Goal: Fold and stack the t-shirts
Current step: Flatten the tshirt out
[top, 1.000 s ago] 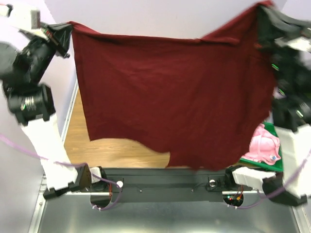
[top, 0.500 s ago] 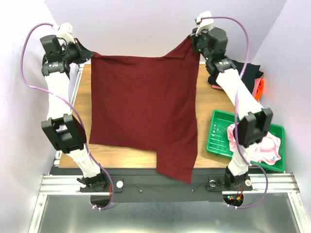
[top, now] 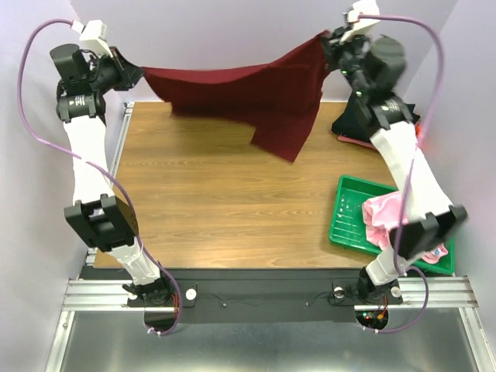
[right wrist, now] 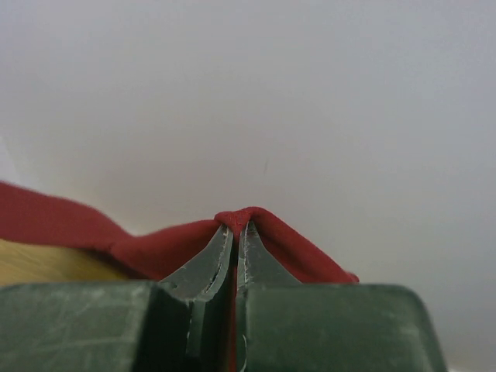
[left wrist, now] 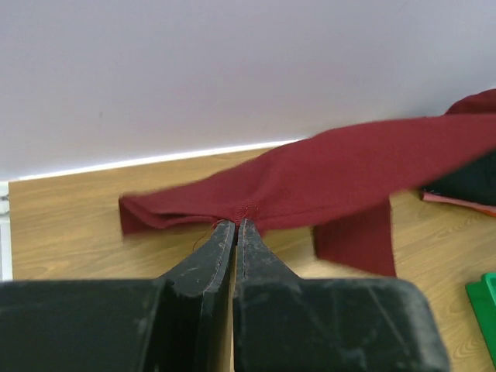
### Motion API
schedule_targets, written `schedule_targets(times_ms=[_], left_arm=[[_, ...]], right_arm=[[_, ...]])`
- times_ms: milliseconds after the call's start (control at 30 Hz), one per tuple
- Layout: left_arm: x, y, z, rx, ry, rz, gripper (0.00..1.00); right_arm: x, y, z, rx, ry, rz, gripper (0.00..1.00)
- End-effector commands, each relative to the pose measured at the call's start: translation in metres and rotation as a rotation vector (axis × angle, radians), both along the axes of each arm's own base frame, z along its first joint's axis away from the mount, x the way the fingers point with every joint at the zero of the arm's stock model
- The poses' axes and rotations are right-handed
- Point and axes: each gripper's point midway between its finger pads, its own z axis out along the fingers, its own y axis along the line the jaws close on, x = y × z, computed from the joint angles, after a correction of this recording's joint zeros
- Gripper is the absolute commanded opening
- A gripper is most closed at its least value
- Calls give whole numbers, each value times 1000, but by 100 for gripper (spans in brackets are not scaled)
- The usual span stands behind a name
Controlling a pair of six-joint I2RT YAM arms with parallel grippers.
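Note:
The dark maroon t-shirt (top: 248,97) hangs stretched in the air across the far side of the table, its lower part swung back and up. My left gripper (top: 138,75) is shut on its left corner, also seen in the left wrist view (left wrist: 239,222) with the cloth (left wrist: 349,170) trailing right. My right gripper (top: 329,39) is shut on its right corner; in the right wrist view (right wrist: 237,227) the cloth (right wrist: 163,248) bunches over the tips. A light pink t-shirt (top: 387,213) lies crumpled in the green tray (top: 346,213). Folded black and salmon shirts (top: 353,128) sit at the far right, mostly hidden by my right arm.
The wooden table top (top: 225,194) lies below the hanging shirt. The white back wall (top: 232,31) is close behind both grippers. The green tray stands at the near right edge. In the left wrist view the folded stack (left wrist: 469,186) shows at the right.
The maroon shirt was spread wide and hanging toward the near edge; now both grippers are lower and farther back, and its lower part has swung up toward the back wall.

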Motion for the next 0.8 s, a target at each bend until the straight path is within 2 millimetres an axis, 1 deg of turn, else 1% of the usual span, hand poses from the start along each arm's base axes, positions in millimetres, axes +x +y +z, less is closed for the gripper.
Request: schedule_targets(times_ms=[0, 100, 133, 200, 233, 300, 333, 400, 433, 467, 533, 567, 600, 667, 767], left_arm=[[-61, -19, 108, 73, -272, -19, 0], [-86, -24, 136, 89, -346, -15, 0], [-102, -25, 152, 102, -390, 5, 0], [-116, -20, 167, 116, -426, 43, 0], [-129, -18, 180, 132, -455, 58, 0], [-140, -18, 190, 151, -471, 65, 0], [-150, -20, 197, 166, -483, 63, 0], [-159, -25, 202, 175, -493, 51, 0], [-168, -28, 207, 181, -510, 48, 0], [-172, -29, 209, 182, -517, 48, 0], [-182, -33, 216, 190, -535, 42, 0], [-185, -34, 217, 199, -542, 44, 0], [-187, -33, 218, 201, -539, 55, 0], [-187, -30, 218, 208, -539, 73, 0], [-184, -28, 214, 209, -526, 81, 0]], right_arm=[[-96, -20, 107, 67, -266, 62, 0], [-137, -25, 131, 65, -328, 101, 0], [-158, -31, 143, 66, -362, 104, 0], [-182, -38, 157, 62, -407, 106, 0], [-200, -43, 163, 62, -418, 109, 0], [-220, -46, 172, 72, -447, 123, 0], [-240, -53, 183, 82, -481, 125, 0], [-258, -57, 193, 88, -514, 133, 0], [-264, -59, 197, 91, -528, 132, 0], [-278, -63, 205, 99, -557, 132, 0], [-286, -66, 211, 104, -577, 133, 0], [-293, -68, 217, 108, -596, 134, 1], [-295, -68, 219, 106, -602, 134, 0], [-293, -68, 223, 110, -609, 131, 0], [-279, -65, 227, 113, -602, 124, 0]])
